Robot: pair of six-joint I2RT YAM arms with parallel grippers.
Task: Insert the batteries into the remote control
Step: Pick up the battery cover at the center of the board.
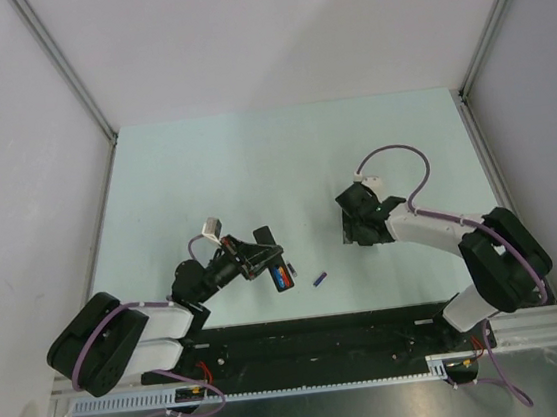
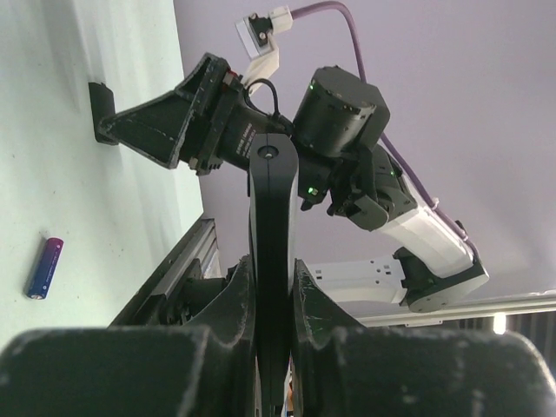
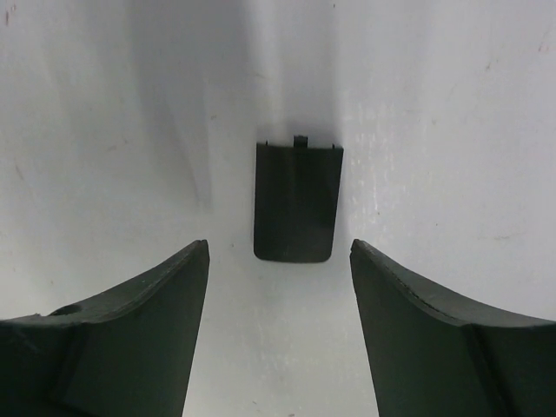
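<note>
The left gripper holds the remote control near the front of the pale green table. Red and blue batteries show at the near end of the remote control. One blue battery lies loose on the table, just to the right. The right gripper points down at the table, well apart.

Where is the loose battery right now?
Top view: the blue battery lies on the table just right of the remote control held in the left tool.

Left gripper clamped, right gripper agape.
</note>
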